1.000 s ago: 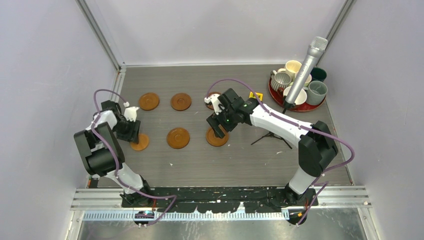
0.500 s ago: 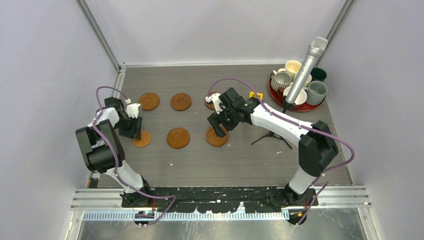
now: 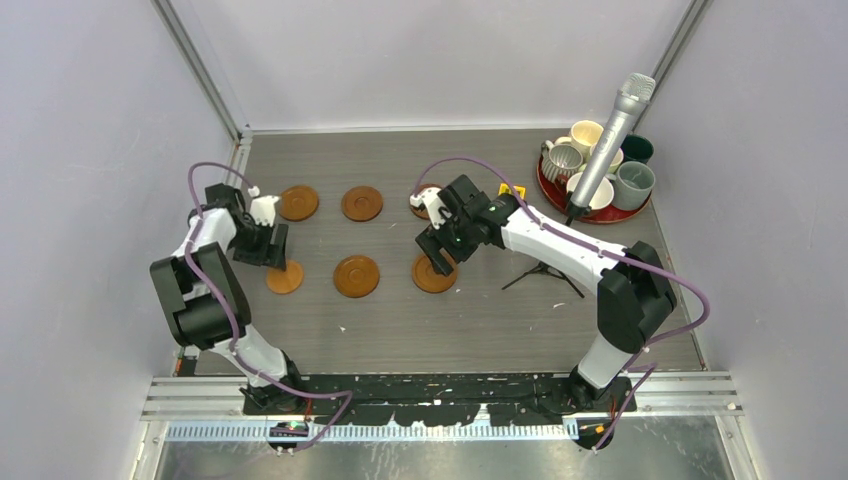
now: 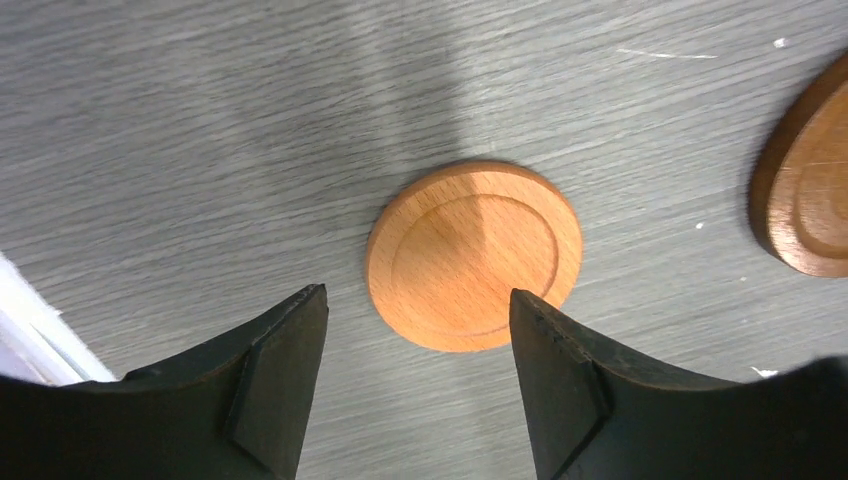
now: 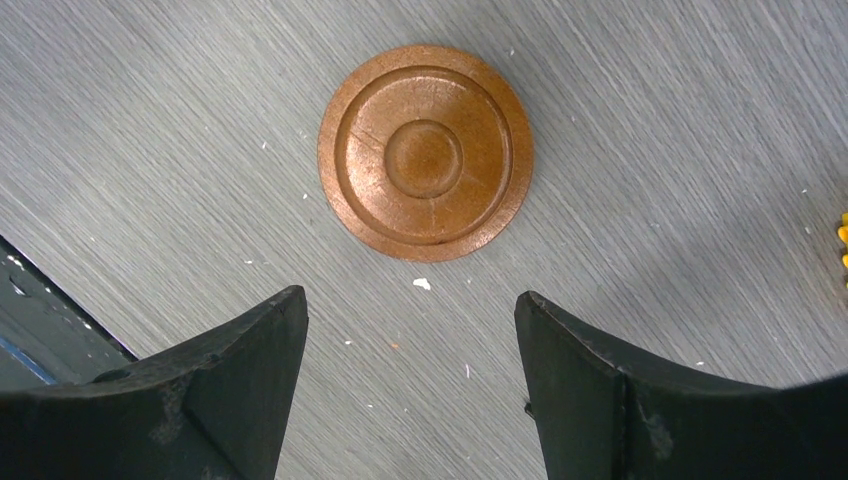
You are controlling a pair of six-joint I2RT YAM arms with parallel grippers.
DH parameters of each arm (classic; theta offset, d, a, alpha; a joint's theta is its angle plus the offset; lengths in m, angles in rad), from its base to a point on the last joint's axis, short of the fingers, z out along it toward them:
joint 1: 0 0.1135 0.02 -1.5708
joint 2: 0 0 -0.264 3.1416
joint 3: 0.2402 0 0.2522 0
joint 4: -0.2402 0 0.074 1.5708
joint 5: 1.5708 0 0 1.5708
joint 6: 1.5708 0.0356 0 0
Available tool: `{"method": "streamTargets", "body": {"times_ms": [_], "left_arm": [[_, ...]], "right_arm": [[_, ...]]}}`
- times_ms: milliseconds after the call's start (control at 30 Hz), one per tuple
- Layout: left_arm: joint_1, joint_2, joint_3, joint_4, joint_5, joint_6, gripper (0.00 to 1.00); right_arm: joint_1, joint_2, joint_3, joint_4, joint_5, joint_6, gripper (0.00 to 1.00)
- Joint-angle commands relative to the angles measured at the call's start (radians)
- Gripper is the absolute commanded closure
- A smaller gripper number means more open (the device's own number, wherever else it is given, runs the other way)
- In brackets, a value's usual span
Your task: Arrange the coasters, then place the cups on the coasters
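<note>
Coasters (image 3: 357,275) in rows, microphone (image 3: 610,140) amid cups (image 3: 634,183)

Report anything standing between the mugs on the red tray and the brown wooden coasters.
A silver microphone on a black tripod leans over the round red tray, across the ceramic mugs; a small yellow object lies toward the round brown wooden coasters.

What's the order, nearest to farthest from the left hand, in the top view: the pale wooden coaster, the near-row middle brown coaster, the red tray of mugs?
1. the pale round wooden coaster, near-left, right by the left hand.
2. the dark brown ringed wooden coaster, middle of the near row.
3. the glossy red round tray, far right corner.
</note>
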Motion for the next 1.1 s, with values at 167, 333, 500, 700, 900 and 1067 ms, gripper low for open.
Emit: {"method": "streamTargets", "body": {"times_ms": [167, 333, 500, 700, 900, 1067], "left_arm": [[-0.003, -0.148, 0.129, -0.157, 0.105, -0.019, 0.22], [-0.018, -0.201, 0.148, -0.191, 0.139, -0.040, 0.22], [-0.050, -0.254, 0.134, -0.189, 0.167, -0.077, 0.22], [-0.070, -0.284, 0.124, -0.170, 0.191, -0.107, 0.22], [-0.075, -0.288, 0.130, -0.171, 0.204, -0.121, 0.23], [-0.077, -0.303, 0.133, -0.173, 0.209, -0.123, 0.23]], "right_arm": [[-0.007, -0.083, 0.060, -0.238, 0.028, -0.222, 0.20], [-0.056, -0.097, 0.052, -0.381, 0.076, -0.325, 0.21], [-0.144, -0.058, 0.053, -0.470, 0.123, -0.395, 0.24], [-0.180, -0.031, 0.013, -0.459, 0.235, -0.476, 0.25], [-0.192, 0.013, 0.004, -0.432, 0.273, -0.531, 0.26], [-0.212, 0.043, -0.019, -0.422, 0.282, -0.573, 0.29]]}}
